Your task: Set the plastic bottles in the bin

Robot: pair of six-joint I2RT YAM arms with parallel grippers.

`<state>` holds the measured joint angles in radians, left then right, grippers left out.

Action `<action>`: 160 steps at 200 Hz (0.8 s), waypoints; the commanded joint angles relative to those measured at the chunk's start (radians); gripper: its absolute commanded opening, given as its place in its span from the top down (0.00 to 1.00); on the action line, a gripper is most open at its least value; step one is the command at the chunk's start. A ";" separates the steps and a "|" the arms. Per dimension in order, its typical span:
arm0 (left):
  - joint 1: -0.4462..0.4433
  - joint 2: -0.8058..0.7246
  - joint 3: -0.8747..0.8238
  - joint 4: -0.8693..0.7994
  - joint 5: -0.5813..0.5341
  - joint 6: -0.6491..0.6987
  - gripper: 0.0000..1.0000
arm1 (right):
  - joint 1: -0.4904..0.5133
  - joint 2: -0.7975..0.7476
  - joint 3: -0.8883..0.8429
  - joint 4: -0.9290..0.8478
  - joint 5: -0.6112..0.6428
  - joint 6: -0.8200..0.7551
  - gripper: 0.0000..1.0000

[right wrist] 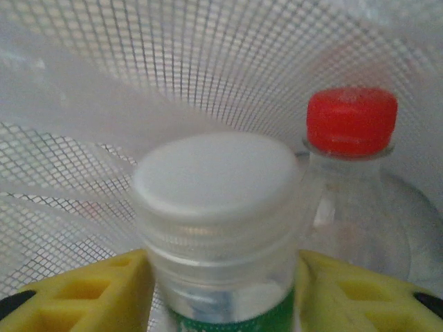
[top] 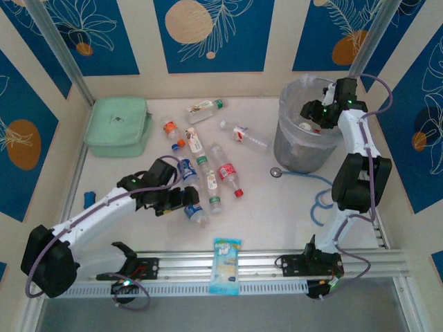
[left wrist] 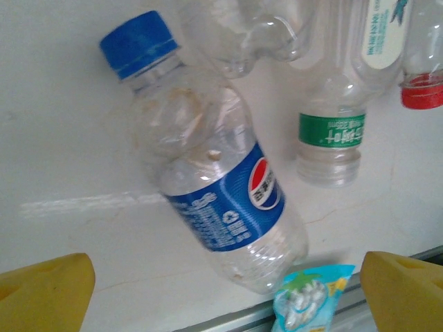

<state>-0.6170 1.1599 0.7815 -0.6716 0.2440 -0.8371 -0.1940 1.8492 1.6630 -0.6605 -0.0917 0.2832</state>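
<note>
Top external view has my left pincer (top: 185, 200) hovering above the table (top: 277, 207), at the near edge of the bottle pile. My right pincer (top: 315, 114) is reaching into the mouth of the bin (top: 297, 149) over at the far right.

Left wrist cam: left pincer (left wrist: 223, 290) is spread wide, one yellow finger in each bottom corner. The blue-capped bottle (left wrist: 221, 187) lies tilted on the table between them, touching neither. Just past it are a green-labelled bottle (left wrist: 330, 131) and a red cap (left wrist: 422, 90), and the blue-and-white packet (left wrist: 308, 297) pokes in by the bottle's base.

Right wrist cam: right pincer (right wrist: 221, 283) has the neck of a white-capped bottle (right wrist: 214, 180) between its fingers. They look right up against its sides, but honestly I can't tell if I'm squeezing it or just flanking it. It's inside the bin, mesh wall (right wrist: 208, 69) all round, with a red-capped bottle (right wrist: 353, 138) just beside it.

More bottles lie loose mid-table, like the red-labelled bottle (top: 227, 173).
</note>
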 commanded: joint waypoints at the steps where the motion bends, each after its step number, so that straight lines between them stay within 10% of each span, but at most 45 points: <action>1: -0.009 0.035 -0.021 0.087 0.078 -0.040 0.00 | -0.022 -0.035 0.069 -0.101 -0.037 0.009 0.35; 160: -0.073 0.133 -0.147 0.270 0.143 -0.133 0.03 | -0.063 -0.408 0.117 -0.258 -0.274 0.184 0.01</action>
<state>-0.6659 1.2667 0.6762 -0.4820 0.3389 -0.9123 -0.2623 1.4887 1.8301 -0.9382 -0.2535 0.3992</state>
